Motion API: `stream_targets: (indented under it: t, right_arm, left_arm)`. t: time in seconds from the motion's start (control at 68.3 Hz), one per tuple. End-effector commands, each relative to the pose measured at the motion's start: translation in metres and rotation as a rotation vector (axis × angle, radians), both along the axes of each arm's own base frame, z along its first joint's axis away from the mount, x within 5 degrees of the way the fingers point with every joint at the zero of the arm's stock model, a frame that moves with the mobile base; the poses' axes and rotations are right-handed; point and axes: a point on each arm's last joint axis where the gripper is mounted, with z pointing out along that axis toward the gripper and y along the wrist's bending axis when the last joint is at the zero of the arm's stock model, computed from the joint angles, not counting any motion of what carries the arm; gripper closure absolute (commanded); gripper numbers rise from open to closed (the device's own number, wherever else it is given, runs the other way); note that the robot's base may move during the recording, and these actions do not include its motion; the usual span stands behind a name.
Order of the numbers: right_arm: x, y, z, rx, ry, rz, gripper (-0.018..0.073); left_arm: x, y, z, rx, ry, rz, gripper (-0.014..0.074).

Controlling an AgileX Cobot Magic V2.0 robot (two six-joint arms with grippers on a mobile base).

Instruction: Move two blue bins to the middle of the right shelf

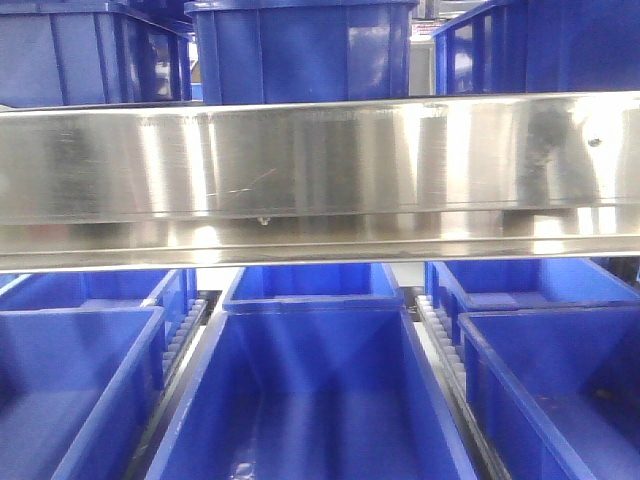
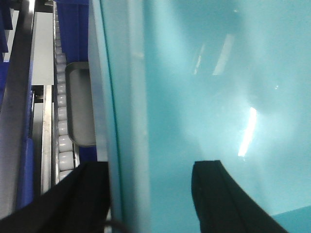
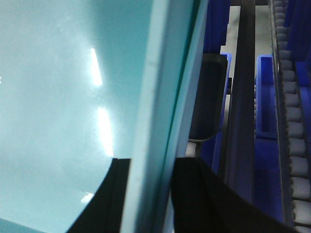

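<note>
Handling first: the pale sky-blue rectangular plastic bin (image 2: 218,73) looks like rigid moulded plastic, smooth and glossy. Expect it to be light if empty, but slippery on the flat faces. I can't see any contents. The thickened top rim is probably the stiffest part, so take hold there with 1 gripper on each opposite wall. Keep both level, or the walls will likely flex.

Left wrist view: the left gripper (image 2: 149,165) straddles the bin wall. The outer black finger (image 2: 82,194) sits against the outside of the rim. The inner black finger (image 2: 218,194) is inside the bin, with a strip of blue showing between it and the rim. I can't tell whether this side is clamped or only sits around the wall. A white roller track (image 2: 62,121) runs just beside it, further left.

Front view: you get only the wide brushed stainless-steel shelf rail (image 1: 320,170), with dark blue plastic bins (image 1: 300,50) above and below it. The pale bin isn't in this view, so you can't judge clearance to the tier from here.

Right wrist view: the right gripper (image 3: 154,160) has the rim between its 2 fingers, both hard against it, which reads as clamped on the rim. The bin interior lies left of the jaws. It is likely the same bin, held from both sides. A 2nd pale bin shows nowhere.
</note>
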Motion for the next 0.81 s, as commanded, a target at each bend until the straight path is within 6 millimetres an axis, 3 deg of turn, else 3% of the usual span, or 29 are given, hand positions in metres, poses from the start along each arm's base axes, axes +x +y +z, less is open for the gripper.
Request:
stream_targets:
  t: [0.0, 0.791]
  right_arm:
    - [0.0017, -0.0085, 0.0128, -0.011, -0.107, -0.043, 0.0715]
    - [0.0017, -0.0085, 0.0128, -0.011, -0.107, -0.043, 0.0715]
  left_arm:
    - [-0.0096, 0.0042, 0.0173, -0.016, -0.098, -0.021, 0.0707]
    - [-0.0096, 0.0042, 0.0173, -0.016, -0.098, -0.021, 0.0707]
